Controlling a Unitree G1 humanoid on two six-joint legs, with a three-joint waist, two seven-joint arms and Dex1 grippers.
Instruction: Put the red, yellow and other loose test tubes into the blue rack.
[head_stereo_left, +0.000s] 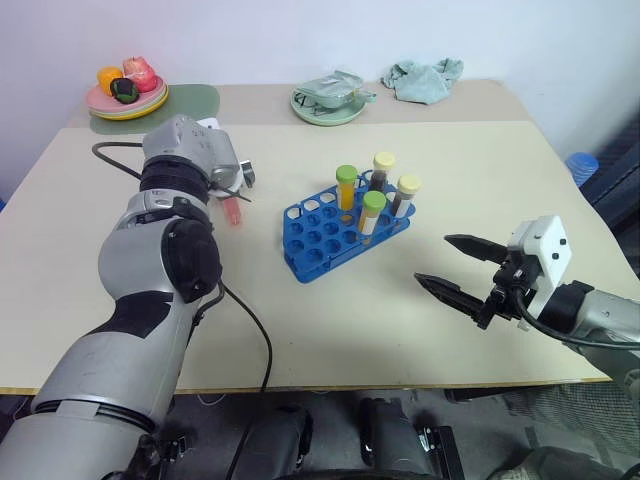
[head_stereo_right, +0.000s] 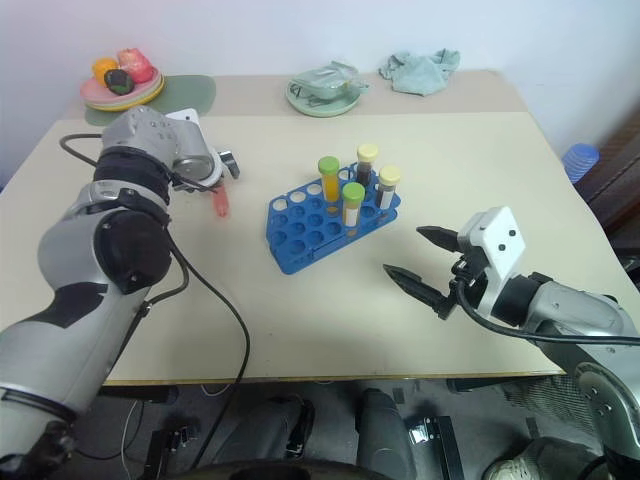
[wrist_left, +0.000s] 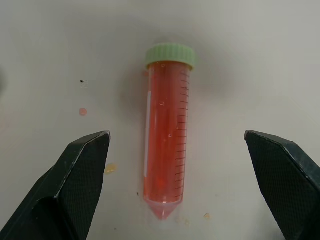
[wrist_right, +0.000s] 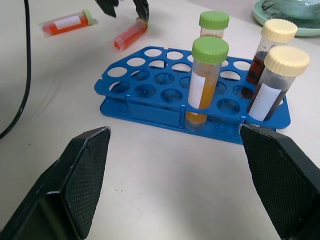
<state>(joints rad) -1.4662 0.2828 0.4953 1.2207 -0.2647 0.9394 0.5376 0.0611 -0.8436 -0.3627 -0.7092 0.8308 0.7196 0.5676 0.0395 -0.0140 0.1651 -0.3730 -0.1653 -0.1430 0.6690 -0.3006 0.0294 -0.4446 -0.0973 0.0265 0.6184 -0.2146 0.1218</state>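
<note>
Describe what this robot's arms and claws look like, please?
Both arms are rounded silver-grey shells with black joints. A black cable trails off the left arm. The right claw has two pointed black fingers on a white block; the left claw has black fingers with a fine woven texture.

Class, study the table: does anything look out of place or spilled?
Two red-filled clear plastic tubes lie flat on the table instead of standing in the blue plastic rack. Small reddish and yellowish spots mark the tabletop beside one tube, like dried drips.
</note>
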